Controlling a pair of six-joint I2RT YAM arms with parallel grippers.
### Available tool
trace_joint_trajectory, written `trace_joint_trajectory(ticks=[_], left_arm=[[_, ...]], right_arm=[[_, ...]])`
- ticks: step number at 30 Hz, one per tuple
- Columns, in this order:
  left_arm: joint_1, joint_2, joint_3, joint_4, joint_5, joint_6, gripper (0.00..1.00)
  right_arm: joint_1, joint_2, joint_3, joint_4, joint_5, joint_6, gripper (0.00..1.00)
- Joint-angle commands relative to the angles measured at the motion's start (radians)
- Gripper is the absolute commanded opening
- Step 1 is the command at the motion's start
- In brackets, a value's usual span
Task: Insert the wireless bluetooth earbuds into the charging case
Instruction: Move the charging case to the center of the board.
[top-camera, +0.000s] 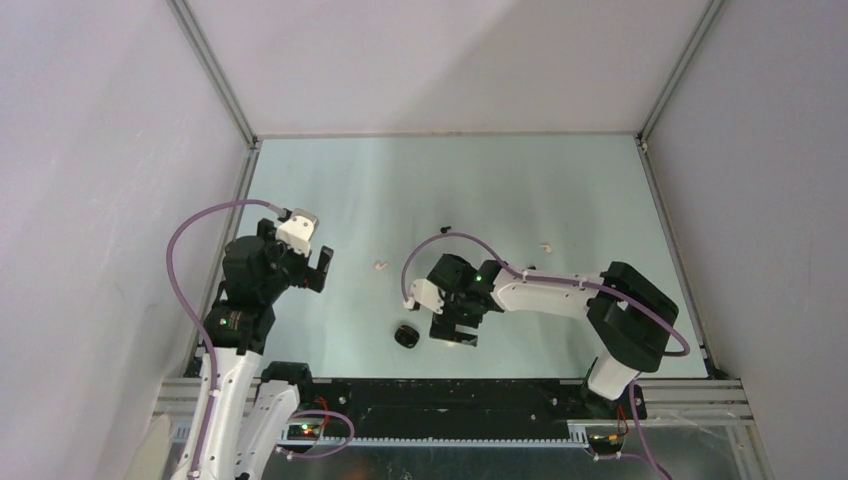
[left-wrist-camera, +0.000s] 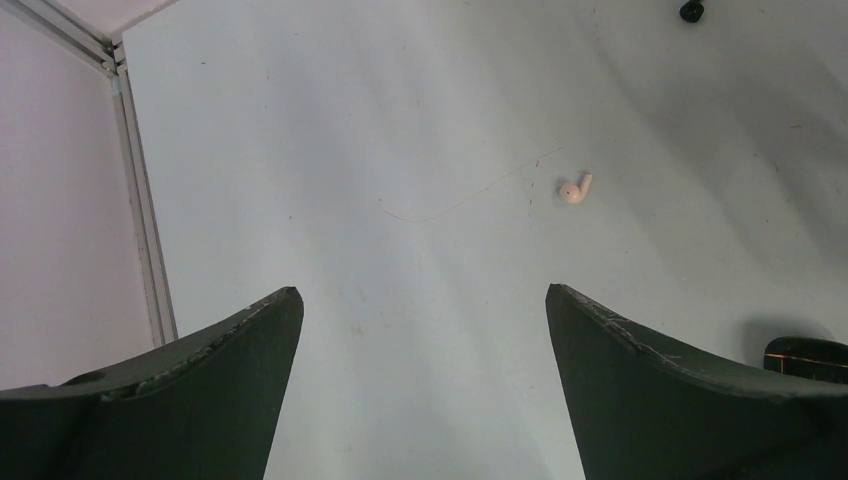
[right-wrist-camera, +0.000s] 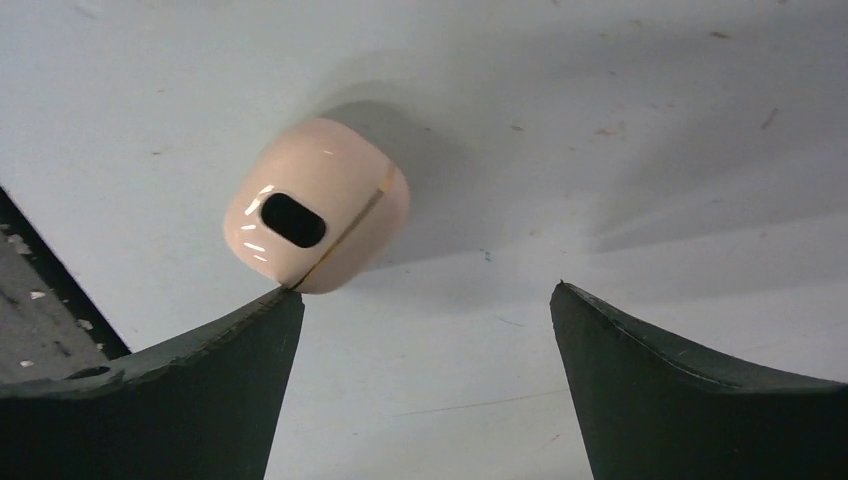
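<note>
Cream earbud (left-wrist-camera: 574, 189) lies loose on worktop (top-camera: 520, 180), well beyond black case (top-camera: 406, 336); black earbud (left-wrist-camera: 691, 10) farther beyond. None seated yet, so task looks barely begun. Cream case (right-wrist-camera: 318, 218), apparently closed, sits beside black case. Right gripper (right-wrist-camera: 425, 290) spread wide, empty, one fingertip at cream case, contact unclear. Left gripper (left-wrist-camera: 422, 289) spread, empty.

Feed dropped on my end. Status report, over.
Both open and empty, left gripper and right gripper. Right one at cream case. One cream earbud loose on table ahead of left gripper, nothing between.
</note>
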Motion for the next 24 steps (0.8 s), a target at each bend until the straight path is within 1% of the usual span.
trace_joint_trajectory(ticks=[1, 7, 13, 17, 19, 24], left_arm=[[-0.005, -0.012, 0.007, 0.024, -0.005, 0.013, 0.99], [-0.005, -0.013, 0.007, 0.022, -0.002, 0.012, 0.99], [-0.007, -0.015, 0.008, 0.022, -0.003, 0.012, 0.99], [-0.006, -0.014, 0.006, 0.022, -0.002, 0.012, 0.99], [-0.006, -0.015, 0.007, 0.022, -0.001, 0.013, 0.99], [-0.006, -0.013, 0.008, 0.022, 0.0, 0.013, 0.99]], right_arm=[[-0.041, -0.032, 0.013, 0.019, -0.031, 0.01, 0.99], [-0.091, -0.083, 0.041, -0.05, -0.273, 0.031, 1.0], [-0.133, -0.066, 0.074, -0.082, -0.445, 0.072, 0.99], [-0.192, -0.015, 0.105, -0.075, -0.501, 0.143, 0.99], [-0.218, 0.011, 0.111, -0.057, -0.502, 0.178, 0.97], [-0.22, 0.069, 0.113, -0.021, -0.478, 0.224, 0.95]])
